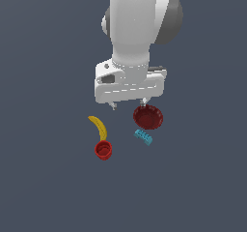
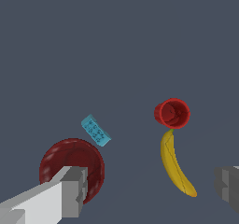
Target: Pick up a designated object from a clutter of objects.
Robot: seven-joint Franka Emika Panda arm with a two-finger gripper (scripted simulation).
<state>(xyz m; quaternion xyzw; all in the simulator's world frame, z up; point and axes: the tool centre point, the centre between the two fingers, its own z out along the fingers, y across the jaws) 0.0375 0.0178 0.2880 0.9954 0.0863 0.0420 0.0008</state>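
Four small things are seen on the dark grey worktop [image 1: 43, 187] in the exterior view, below the white arm [image 1: 137, 28]. No edge or corner of the worktop is shown, so places can be given only by neighbours. The pincer [image 1: 128, 103] is held above the things, its two short fingertips set wide apart and nothing gripped between them. One fingertip [image 1: 143, 102] is seen just over the rim of the dark red bowl [image 1: 148, 117]. The cyan toothed piece [image 1: 143, 137] lies just beside the bowl, on the side nearer the camera, apart from it by a narrow gap. Toward the exterior view's left, the yellow banana [image 1: 98, 126] lies curved, and its lower end appears to touch the small red cup [image 1: 103, 150], which stands upright with its mouth open to the top.

Seen from the wrist view, the cyan toothed piece [image 2: 96, 130] is found between the bowl [image 2: 70, 162] and the red cup [image 2: 172, 113], close to the bowl's rim but not touching it, lying flat and slantwise. The banana [image 2: 175, 164] is shown with one end against the cup. Both grey fingers [image 2: 74, 190] are spread widely, one in front of the bowl and the other well beyond the banana.
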